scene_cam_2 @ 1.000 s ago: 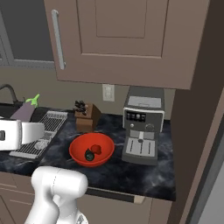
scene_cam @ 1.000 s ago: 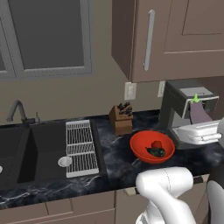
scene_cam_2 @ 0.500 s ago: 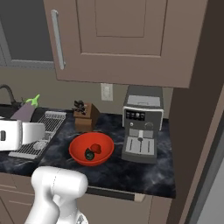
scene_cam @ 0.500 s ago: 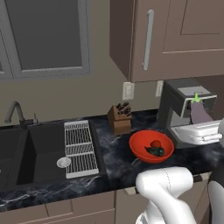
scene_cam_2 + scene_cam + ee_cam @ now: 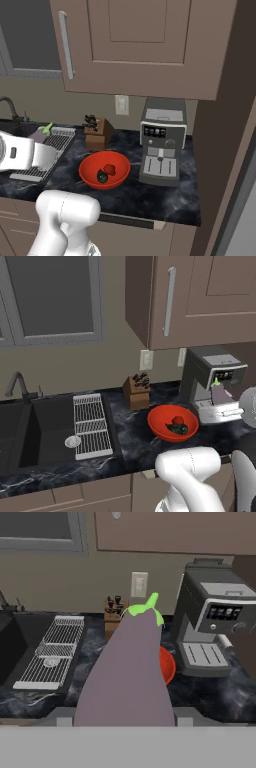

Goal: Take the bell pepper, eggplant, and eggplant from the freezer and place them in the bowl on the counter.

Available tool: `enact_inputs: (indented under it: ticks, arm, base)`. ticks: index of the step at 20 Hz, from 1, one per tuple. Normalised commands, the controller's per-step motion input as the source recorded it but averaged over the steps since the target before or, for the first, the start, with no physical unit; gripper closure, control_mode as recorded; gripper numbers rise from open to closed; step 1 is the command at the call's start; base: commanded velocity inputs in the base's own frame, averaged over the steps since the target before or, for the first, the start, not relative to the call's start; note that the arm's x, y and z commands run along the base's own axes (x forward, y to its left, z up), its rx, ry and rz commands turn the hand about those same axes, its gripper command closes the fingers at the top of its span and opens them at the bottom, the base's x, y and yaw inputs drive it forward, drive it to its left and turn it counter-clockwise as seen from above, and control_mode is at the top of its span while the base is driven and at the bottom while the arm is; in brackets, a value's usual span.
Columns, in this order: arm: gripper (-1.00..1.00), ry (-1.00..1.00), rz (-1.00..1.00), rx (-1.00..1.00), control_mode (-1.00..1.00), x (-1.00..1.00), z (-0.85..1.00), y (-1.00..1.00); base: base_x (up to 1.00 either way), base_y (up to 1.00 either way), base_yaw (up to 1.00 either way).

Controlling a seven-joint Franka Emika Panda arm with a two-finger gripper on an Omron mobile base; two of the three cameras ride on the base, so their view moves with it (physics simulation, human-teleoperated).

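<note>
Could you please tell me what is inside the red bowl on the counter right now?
The bowl holds a red bell pepper and a dark eggplant lying together. The bowl's floor around them is bare.

You have open air above the bowl (image 5: 172,422); the coffee machine (image 5: 212,382) crowds its right, the knife block (image 5: 136,392) sits behind-left.
</note>
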Motion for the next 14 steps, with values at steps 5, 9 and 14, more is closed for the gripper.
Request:
enact_inputs:
  ticks: [5, 9, 14]
  arm:
    - [1.0, 0.04, 0.0, 0.0, -1.0, 0.14, -0.48, 0.0]
    - [1.0, 0.08, 0.0, 0.0, -1.0, 0.17, -0.48, -0.02]
    - [1.0, 0.27, 0.0, 0.0, -1.0, 0.4, -0.41, -0.02]
  base:
    - [0.0, 0.0, 0.0]
    - [0.0, 0.0, 0.0]
    - [0.0, 0.0, 0.0]
